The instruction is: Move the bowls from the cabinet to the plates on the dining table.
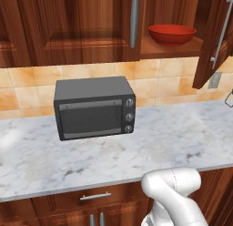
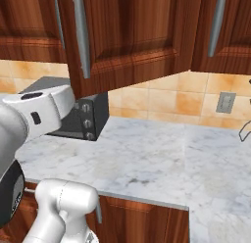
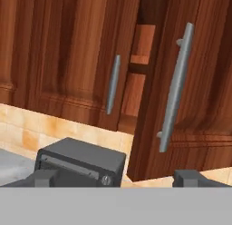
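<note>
We see the solid red round bowl [image 1: 172, 34] in the upper right of the left base view, sitting upright on the shelf of the dark reddish-brown wooden wall cabinet [image 1: 82, 24], just beyond the swung-out cabinet door [image 1: 214, 43]; its mouth faces up, and being round it has no long axis to align with, so we judge the rim is what matters for a grasp; below it, at the centre of that view, stands the dark grey toaster oven [image 1: 94, 107] on the white-grey marble counter [image 1: 150, 150].

In the hand view the two-finger gripper [image 3: 118, 176] sits at the bottom edge with its dark tips spread wide apart and nothing between them; it faces the gap between the closed door and the open door, whose long silver bar handle [image 3: 175, 85] runs nearly vertical at the right of the frame.

We judge the bowl lies above and beyond the gripper, inside that gap; the coming move calls for rising and reaching into the opening, clear of the open door's edge.
</note>
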### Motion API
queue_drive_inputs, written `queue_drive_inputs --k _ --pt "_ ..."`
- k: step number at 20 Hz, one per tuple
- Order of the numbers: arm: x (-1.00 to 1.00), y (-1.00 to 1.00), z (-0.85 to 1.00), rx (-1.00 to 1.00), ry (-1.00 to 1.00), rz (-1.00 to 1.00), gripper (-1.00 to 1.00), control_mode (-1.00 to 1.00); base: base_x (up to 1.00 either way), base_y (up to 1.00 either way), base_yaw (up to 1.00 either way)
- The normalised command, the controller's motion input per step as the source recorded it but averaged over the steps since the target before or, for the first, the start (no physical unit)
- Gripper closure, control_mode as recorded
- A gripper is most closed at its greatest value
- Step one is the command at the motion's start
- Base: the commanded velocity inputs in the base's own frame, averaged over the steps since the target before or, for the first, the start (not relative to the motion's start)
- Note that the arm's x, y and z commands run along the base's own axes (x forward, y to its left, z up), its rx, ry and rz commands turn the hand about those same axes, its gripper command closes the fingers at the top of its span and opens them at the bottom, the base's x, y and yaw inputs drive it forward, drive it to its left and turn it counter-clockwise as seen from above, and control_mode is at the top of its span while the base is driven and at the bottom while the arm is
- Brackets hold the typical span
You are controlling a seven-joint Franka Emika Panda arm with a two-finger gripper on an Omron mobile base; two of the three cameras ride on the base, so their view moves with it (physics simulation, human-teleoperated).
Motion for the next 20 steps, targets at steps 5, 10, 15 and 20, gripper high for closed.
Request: queue_drive_inputs --k 5,10,15,20 --pt "-0.91 0.22 -0.29 -0.38 0.02 0.11 -1.00 -1.00 0.00 0.00 0.00" --pt "-0.69 0.44 -0.24 -0.45 -0.02 0.05 -1.00 -1.00 0.00 0.00 0.00" --pt "-0.15 0.62 -0.24 -0.50 -0.05 0.00 -1.00 -1.00 0.00 0.00 0.00" --pt "0.11 0.59 -0.16 -0.48 -0.02 -0.09 -1.00 -1.00 0.00 0.00 0.00"
